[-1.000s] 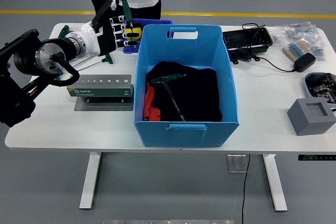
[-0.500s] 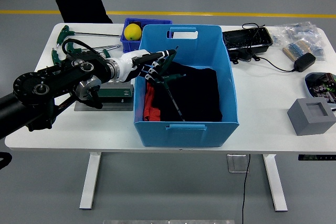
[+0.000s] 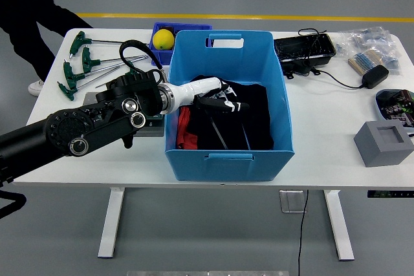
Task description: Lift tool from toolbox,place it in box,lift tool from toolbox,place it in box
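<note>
The blue box (image 3: 228, 157) stands mid-table with dark and red cloth inside. My left hand (image 3: 224, 99) reaches over its left wall, low above the cloth. Two thin tool shafts show on the cloth, one (image 3: 218, 136) under the hand and one (image 3: 245, 135) to its right. Whether the hand still holds a tool is hidden. My black forearm covers most of the green tool holder (image 3: 151, 123) left of the box. Several green T-handle tools (image 3: 81, 64) lie on the table's far left.
A small blue bin with a yellow ball (image 3: 163, 38) sits behind the box. A black tray (image 3: 304, 48), power adapter (image 3: 375, 75), parts bag (image 3: 372, 40) and grey block (image 3: 383, 141) fill the right side. A person's dark legs (image 3: 29, 4) show at top left.
My left hand carried a tool from the far left over the box wall and sank deeper into the box. A second shaft now shows on the cloth. The person walked off to the left.
</note>
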Controlling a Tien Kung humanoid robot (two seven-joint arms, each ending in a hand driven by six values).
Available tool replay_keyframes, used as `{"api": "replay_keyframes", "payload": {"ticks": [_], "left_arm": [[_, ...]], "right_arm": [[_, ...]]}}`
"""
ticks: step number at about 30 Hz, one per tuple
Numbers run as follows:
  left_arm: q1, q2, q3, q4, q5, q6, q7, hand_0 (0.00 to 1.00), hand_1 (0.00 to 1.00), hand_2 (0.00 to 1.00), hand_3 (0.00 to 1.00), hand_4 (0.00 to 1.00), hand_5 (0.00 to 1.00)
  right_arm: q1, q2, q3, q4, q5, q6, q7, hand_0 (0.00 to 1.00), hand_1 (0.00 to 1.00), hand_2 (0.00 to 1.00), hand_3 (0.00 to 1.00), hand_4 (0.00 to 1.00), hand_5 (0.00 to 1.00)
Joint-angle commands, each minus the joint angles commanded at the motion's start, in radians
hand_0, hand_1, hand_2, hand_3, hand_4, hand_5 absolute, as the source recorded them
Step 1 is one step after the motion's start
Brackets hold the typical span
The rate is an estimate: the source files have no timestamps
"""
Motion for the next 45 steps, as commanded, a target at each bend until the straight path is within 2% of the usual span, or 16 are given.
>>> {"api": "replay_keyframes", "payload": {"ticks": [5, 8, 11, 16, 21, 23, 26, 28, 31, 33, 34, 36, 39, 40, 43, 45], "left_arm": [[0.014, 0.013, -0.025, 0.005, 0.215, 0.005, -0.022, 0.481, 0.57, 0.683, 0.746, 0.832, 0.834], [0.039, 0.024, -0.075, 0.011, 0.333, 0.021, -0.033, 0.481, 0.57, 0.683, 0.746, 0.832, 0.834], [0.086, 0.034, -0.149, 0.019, 0.325, 0.03, -0.036, 0.485, 0.571, 0.683, 0.74, 0.832, 0.833], [0.225, 0.053, -0.354, 0.019, 0.315, 0.051, -0.028, 0.481, 0.566, 0.675, 0.732, 0.833, 0.833], [0.353, 0.072, -0.553, -0.015, 0.413, 0.054, -0.019, 0.481, 0.566, 0.675, 0.732, 0.833, 0.833], [0.423, 0.069, -0.644, -0.042, 0.453, 0.058, -0.012, 0.493, 0.564, 0.673, 0.729, 0.835, 0.836], [0.505, 0.048, -0.761, -0.085, 0.457, 0.085, -0.019, 0.493, 0.564, 0.673, 0.729, 0.835, 0.836], [0.553, 0.023, -0.839, -0.11, 0.455, 0.105, -0.027, 0.509, 0.565, 0.67, 0.724, 0.836, 0.836], [0.627, -0.026, -0.969, -0.156, 0.403, 0.16, -0.069, 0.509, 0.565, 0.67, 0.724, 0.836, 0.836], [0.674, -0.053, -1.054, -0.19, 0.355, 0.209, -0.123, 0.509, 0.565, 0.67, 0.724, 0.836, 0.836], [0.696, -0.061, -1.099, -0.203, 0.331, 0.231, -0.151, 0.558, 0.616, 0.69, 0.719, 0.836, 0.822], [0.732, -0.074, -1.184, -0.222, 0.283, 0.271, -0.207, 0.558, 0.616, 0.69, 0.719, 0.836, 0.822], [0.81, -0.106, -1.307, -0.25, 0.171, 0.359, -0.322, 0.558, 0.616, 0.69, 0.719, 0.836, 0.822], [0.841, -0.121, -1.341, -0.255, 0.126, 0.388, -0.363, 0.632, 0.684, 0.745, 0.723, 0.839, 0.81], [0.91, -0.152, -1.379, -0.252, 0.003, 0.434, -0.466, 0.632, 0.684, 0.745, 0.723, 0.839, 0.81], [0.951, -0.164, -1.389, -0.237, -0.086, 0.438, -0.512, 0.632, 0.684, 0.745, 0.723, 0.839, 0.81]], "right_arm": [[-0.005, 0.001, 0.022, 0.0, -0.015, 0.002, -0.002, 0.722, 0.713, 0.768, 0.61, 0.871, 0.691], [-0.007, 0.002, 0.028, 0.0, -0.015, 0.002, -0.002, 0.722, 0.713, 0.768, 0.61, 0.871, 0.691], [-0.009, 0.003, 0.027, 0.0, -0.008, 0.002, 0.0, 0.722, 0.713, 0.767, 0.611, 0.869, 0.69], [-0.016, 0.008, 0.012, 0.0, 0.023, -0.005, 0.007, 0.719, 0.713, 0.766, 0.609, 0.866, 0.688], [-0.021, 0.011, -0.029, 0.0, 0.078, -0.016, 0.023, 0.719, 0.713, 0.766, 0.609, 0.866, 0.688], [-0.028, 0.012, -0.075, 0.0, 0.133, -0.024, 0.036, 0.717, 0.712, 0.765, 0.609, 0.866, 0.688], [-0.034, 0.015, -0.106, 0.0, 0.167, -0.03, 0.044, 0.717, 0.712, 0.765, 0.609, 0.866, 0.688], [-0.037, 0.016, -0.129, 0.0, 0.19, -0.034, 0.05, 0.716, 0.709, 0.764, 0.608, 0.865, 0.687], [-0.043, 0.019, -0.158, 0.0, 0.214, -0.04, 0.056, 0.716, 0.709, 0.764, 0.608, 0.865, 0.687], [-0.046, 0.021, -0.159, 0.002, 0.212, -0.045, 0.056, 0.716, 0.709, 0.764, 0.608, 0.865, 0.687], [-0.047, 0.022, -0.16, 0.003, 0.213, -0.048, 0.056, 0.712, 0.707, 0.763, 0.607, 0.864, 0.687], [-0.05, 0.024, -0.162, 0.004, 0.213, -0.052, 0.056, 0.712, 0.707, 0.763, 0.607, 0.864, 0.687], [-0.054, 0.027, -0.17, 0.006, 0.22, -0.058, 0.057, 0.712, 0.707, 0.763, 0.607, 0.864, 0.687], [-0.055, 0.028, -0.173, 0.007, 0.224, -0.06, 0.057, 0.711, 0.705, 0.763, 0.606, 0.863, 0.686], [-0.056, 0.03, -0.18, 0.007, 0.234, -0.065, 0.059, 0.711, 0.705, 0.763, 0.606, 0.863, 0.686], [-0.057, 0.031, -0.182, 0.008, 0.234, -0.067, 0.058, 0.711, 0.705, 0.763, 0.606, 0.863, 0.686]]}}
